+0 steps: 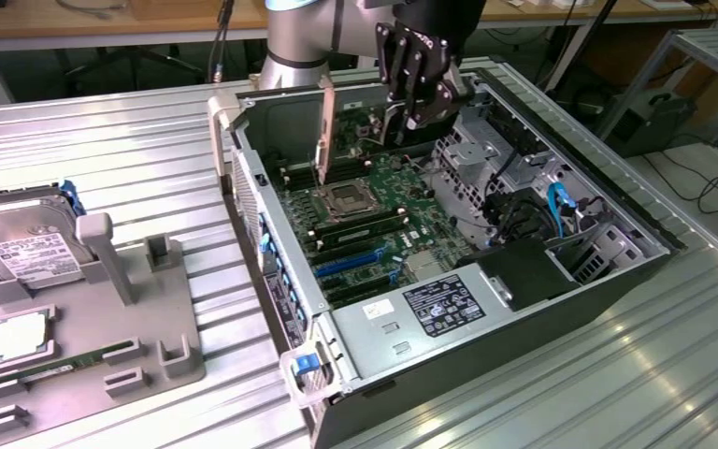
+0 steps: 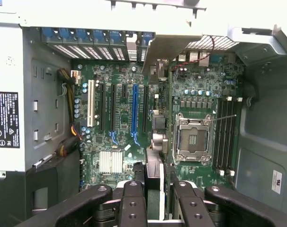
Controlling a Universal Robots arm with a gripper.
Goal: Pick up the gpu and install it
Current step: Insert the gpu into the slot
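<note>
End effector [image 1: 411, 117] hangs inside the open case [image 1: 609, 201], its fingers [image 2: 132, 201] drawn partway in and clamped on the gpu [image 1: 356, 126]. The card stands on edge above the board [image 1: 391, 210] and looks not yet seated. In the wrist view the gpu [image 2: 153, 163] runs edge-on away from the fingers, just beside the blue slot [image 2: 135, 109], toward the case's rear wall.

The likely fault is a missed slot. If the card's lower edge comes down beside the connector and not into it, pressure would flex the card or the board. The bracket [image 1: 326, 131] sits close to the rear wall and could catch on it, twisting the card in the grip. The open socket [image 2: 192, 138] lies near, and a card that slipped or swung could strike it.

The gpu is thin and flat, its face dark with small components. A pale metal bracket strip [image 2: 169, 49] stands at the end away from the fingers. The grip is near the other end, so most of its length hangs unsupported.
</note>
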